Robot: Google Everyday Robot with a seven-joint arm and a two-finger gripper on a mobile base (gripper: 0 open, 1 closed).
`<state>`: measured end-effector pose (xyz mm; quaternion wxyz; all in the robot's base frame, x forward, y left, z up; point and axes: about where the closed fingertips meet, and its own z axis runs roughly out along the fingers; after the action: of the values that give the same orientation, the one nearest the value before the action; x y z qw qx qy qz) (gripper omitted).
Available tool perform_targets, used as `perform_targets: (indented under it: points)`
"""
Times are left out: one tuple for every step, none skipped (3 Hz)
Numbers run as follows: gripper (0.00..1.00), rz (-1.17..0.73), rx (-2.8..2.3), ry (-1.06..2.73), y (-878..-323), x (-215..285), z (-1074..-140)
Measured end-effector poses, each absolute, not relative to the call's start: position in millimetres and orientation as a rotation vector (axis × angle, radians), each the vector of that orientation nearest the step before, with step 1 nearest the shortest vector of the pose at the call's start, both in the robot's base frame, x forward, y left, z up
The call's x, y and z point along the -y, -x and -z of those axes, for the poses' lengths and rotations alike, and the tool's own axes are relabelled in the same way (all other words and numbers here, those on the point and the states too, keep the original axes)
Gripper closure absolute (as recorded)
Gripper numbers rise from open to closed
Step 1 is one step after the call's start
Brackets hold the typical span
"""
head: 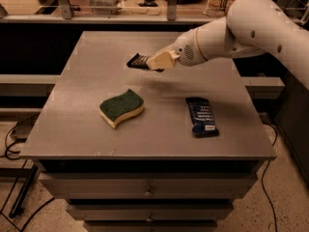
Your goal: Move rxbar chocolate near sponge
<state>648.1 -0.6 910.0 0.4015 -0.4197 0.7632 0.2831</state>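
The sponge [121, 108], wavy with a green top and pale yellow base, lies on the grey table [72, 129] left of centre. My gripper [154, 62] hangs above the table's middle, up and right of the sponge. It is starting to open on the rxbar chocolate [138, 61], a small dark wrapper that sticks out to the left of the beige fingers [163, 59]. The bar is still off the table surface.
A longer dark-blue bar wrapper [202, 116] with white text lies on the table's right side. My white arm [251, 28] reaches in from the upper right. Drawers sit under the table front, and a shelf with clutter runs behind the far edge.
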Motion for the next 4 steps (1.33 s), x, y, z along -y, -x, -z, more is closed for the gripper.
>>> perform_targets:
  points:
    - [0.63, -0.767, -1.984, 1.037, -633, -3, -885]
    - [0.39, -0.8, -2.023, 1.019, -625, -4, -868]
    - [0.17, -0.827, -2.054, 1.008, -621, -5, -858]
    - [0.0, -0.831, -2.055, 1.011, -620, -8, -857]
